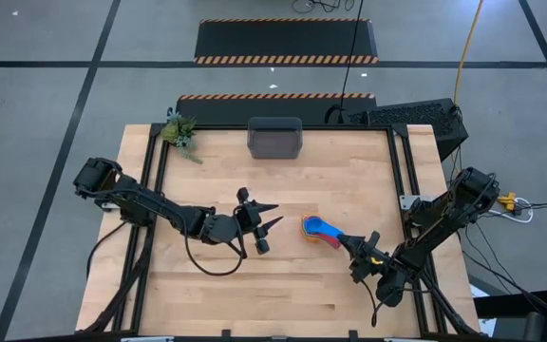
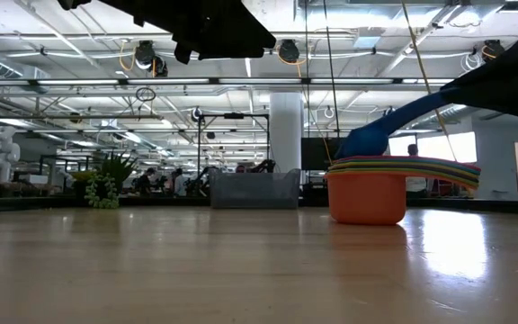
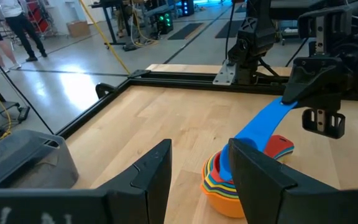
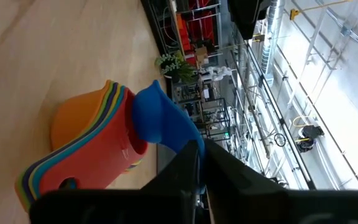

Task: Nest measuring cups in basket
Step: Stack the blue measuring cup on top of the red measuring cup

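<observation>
A: So, the right hand (image 1: 357,249) sits in the lower right of the high view, its two dark fingers pressed together on the flat handle of the blue plastic measuring cup (image 1: 329,229).

B: And that cup lies in the nested stack of round plastic measuring cups (image 2: 378,187), orange one at the bottom?

A: Yes. In the low view the stack stands on the wooden surface (image 1: 283,275), with the blue handle slanting up and away from it. I'd judge the step to be settling this cup into the others. Doing it well means lowering the handle until the bowl sits level, and loosening the grip only then, or the stack may tip.

B: The left hand (image 1: 266,226)?

A: It hovers at mid-frame, just left of the stack, fingers apart and holding nothing. The gap between them faces the cups.

B: Where's the dark grey rectangular plastic basket (image 1: 274,139)?

A: At the top centre edge of the surface, well apart from the stack. A small green plant (image 1: 179,132) stands at the upper left corner. Bare wood lies between stack and basket, so there is free room; the black frame rails (image 1: 404,161) at the sides are the limits to mind.
</observation>
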Robot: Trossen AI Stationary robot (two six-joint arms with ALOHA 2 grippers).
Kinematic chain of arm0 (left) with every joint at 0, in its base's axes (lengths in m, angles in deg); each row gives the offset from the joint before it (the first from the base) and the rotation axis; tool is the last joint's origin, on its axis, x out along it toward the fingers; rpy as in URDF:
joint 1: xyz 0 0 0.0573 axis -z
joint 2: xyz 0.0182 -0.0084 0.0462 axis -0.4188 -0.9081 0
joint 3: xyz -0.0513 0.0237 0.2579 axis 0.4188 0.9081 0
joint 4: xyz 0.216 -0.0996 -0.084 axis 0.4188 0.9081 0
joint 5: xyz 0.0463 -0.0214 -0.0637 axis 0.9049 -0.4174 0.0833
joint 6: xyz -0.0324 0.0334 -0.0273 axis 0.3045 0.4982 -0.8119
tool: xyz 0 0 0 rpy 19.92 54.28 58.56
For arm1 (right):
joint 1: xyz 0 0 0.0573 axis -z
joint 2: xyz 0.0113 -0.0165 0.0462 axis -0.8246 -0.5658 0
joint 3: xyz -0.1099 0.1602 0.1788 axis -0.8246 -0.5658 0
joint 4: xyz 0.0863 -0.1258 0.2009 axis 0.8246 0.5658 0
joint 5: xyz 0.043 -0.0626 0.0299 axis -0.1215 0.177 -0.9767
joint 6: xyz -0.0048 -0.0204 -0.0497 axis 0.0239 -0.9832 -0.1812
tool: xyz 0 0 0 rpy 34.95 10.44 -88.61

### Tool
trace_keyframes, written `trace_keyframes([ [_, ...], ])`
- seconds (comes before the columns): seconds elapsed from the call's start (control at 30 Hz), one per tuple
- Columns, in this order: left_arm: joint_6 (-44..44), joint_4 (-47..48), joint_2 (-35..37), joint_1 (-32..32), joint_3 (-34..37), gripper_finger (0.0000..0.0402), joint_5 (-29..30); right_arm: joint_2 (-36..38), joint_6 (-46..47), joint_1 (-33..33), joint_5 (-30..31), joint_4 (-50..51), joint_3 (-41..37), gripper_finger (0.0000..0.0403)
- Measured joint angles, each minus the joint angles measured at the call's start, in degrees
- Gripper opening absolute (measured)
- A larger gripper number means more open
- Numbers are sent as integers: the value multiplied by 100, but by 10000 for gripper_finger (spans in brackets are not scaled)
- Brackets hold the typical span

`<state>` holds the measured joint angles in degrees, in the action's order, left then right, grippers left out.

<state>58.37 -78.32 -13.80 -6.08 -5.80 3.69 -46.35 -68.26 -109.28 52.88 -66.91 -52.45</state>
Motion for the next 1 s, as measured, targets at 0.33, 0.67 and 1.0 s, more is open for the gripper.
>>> trace_keyframes([
  [0.33,-9,-2,0,1,0,159,-1,0,22,0,-203,32,0,39],
  [0.67,-114,100,0,1,0,159,-14,0,532,0,-326,344,2,118],
  [1.0,-133,122,0,2,0,159,-26,0,1523,0,-1068,1018,4,155],
])
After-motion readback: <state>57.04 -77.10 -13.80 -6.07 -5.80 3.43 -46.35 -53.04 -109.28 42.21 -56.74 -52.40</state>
